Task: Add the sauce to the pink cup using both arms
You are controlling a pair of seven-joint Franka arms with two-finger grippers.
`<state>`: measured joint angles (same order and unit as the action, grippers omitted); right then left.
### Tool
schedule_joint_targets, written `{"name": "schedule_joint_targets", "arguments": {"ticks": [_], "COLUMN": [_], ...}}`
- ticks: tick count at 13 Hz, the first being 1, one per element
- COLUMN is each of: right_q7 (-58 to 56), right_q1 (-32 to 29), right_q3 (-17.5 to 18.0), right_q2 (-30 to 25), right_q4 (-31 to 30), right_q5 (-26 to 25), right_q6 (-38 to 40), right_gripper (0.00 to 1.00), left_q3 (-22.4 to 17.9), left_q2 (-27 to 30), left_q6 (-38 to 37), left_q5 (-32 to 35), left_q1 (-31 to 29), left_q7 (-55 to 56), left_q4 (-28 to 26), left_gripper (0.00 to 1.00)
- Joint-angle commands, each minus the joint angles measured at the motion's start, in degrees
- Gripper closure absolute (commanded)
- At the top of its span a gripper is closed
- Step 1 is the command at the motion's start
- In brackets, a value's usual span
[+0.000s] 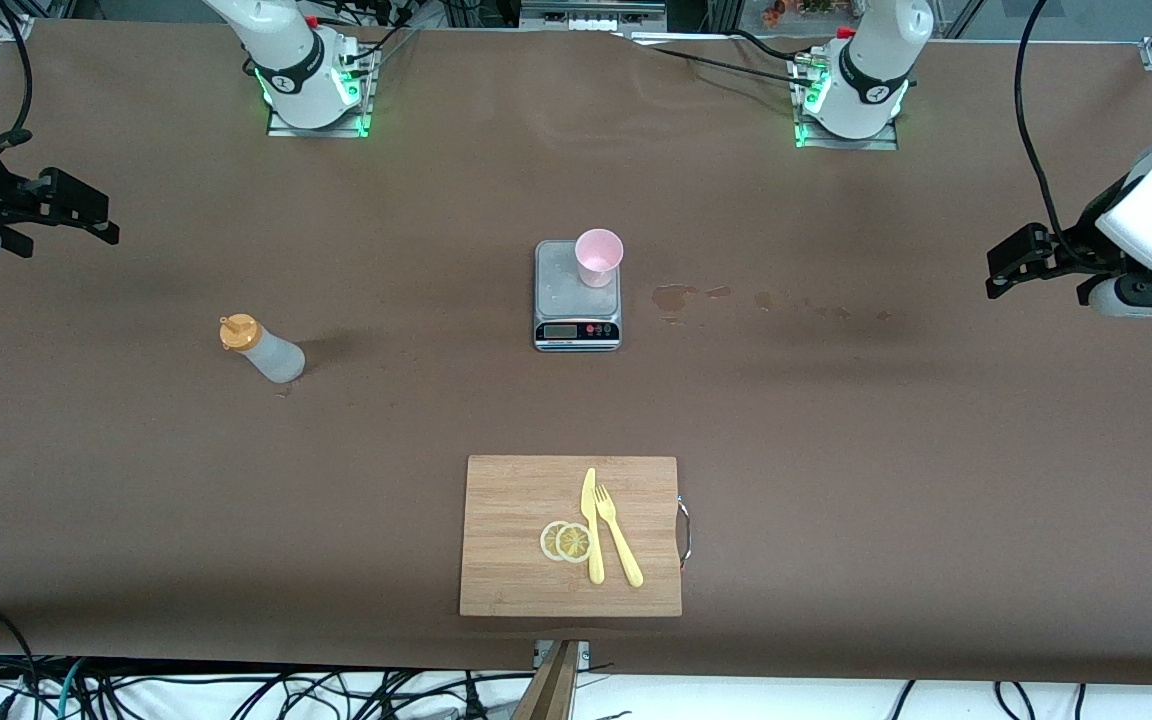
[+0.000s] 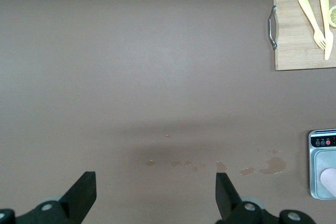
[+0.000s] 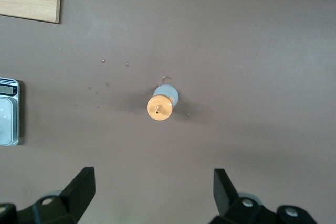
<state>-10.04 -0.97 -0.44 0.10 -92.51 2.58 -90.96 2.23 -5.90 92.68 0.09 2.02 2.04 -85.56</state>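
Both pincers hang released and empty: the right pincer (image 3: 152, 195) above the upright sauce (image 3: 160, 105), the left pincer (image 2: 155, 195) over stained surface (image 2: 157, 77), well apart from the pink cup (image 1: 598, 256) on the scale (image 1: 577, 310).

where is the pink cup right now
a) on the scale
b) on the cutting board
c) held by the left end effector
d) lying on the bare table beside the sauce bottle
a: the pink cup stands upright on the scale platform, at its corner farthest from the front camera, no end effector near it.
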Motion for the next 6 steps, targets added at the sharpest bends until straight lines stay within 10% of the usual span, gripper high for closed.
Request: {"name": "schedule_joint_targets", "arguments": {"ticks": [1, 6], "right_q7": [-0.94, -0.85], "right_q1": [-0.26, -0.35], "right_q3": [-0.70, -0.87], "right_q2": [-1.07, -0.63], "right_q4": [-0.21, 0.58], "right_q5": [-0.21, -3.81], "right_q6": [0.43, 0.69], "right_gripper": [0.00, 0.00], "left_q3": [0.14, 0.14], "left_q2": [-0.51, -0.60], "left_q6": [-0.57, -0.57], "left_q5": [1.14, 1.05], "left_q1": [-0.26, -0.26], "left_q7": [-0.45, -0.45], "left_q4": [1.54, 1.54], "left_gripper": [0.00, 0.00]}}
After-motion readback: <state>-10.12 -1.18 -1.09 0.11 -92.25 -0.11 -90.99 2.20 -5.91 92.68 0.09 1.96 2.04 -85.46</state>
